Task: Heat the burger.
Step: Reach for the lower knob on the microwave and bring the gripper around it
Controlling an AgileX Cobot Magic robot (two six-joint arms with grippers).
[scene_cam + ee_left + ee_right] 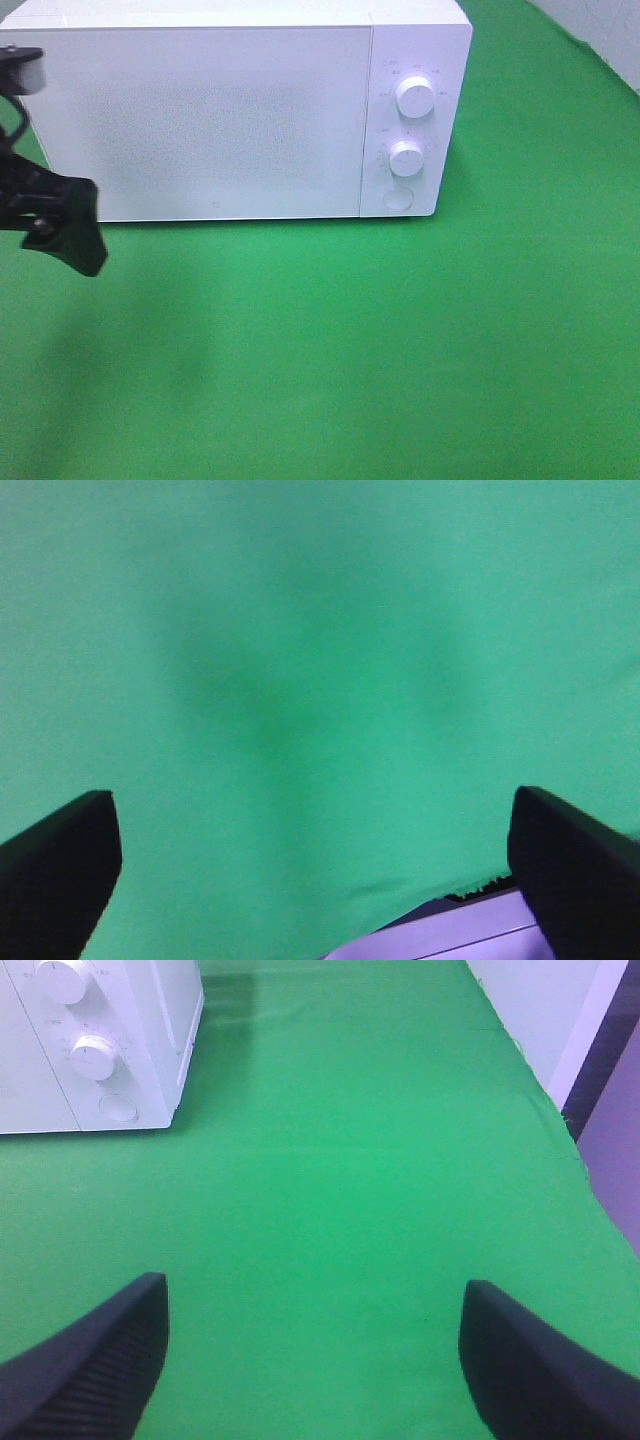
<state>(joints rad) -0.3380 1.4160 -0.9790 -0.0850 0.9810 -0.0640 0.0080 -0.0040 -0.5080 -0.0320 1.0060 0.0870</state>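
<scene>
Green cloth (400, 350) spreads widest; the white microwave (200, 120) stands far left, door shut. Our left gripper (312, 810) and right gripper (315, 1295) both gape, empty. We see no burger anywhere. We judge it light, soft, slippery-layered: pinch gently across the bun.

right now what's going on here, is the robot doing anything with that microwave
Nothing is being handled at this moment. The white microwave stands on the green cloth with its door shut. The left gripper hangs over bare cloth near the microwave's left end, fingers spread and empty. The right gripper is also open and empty, over the cloth out from the end with the knobs. No burger shows in any view.
</scene>
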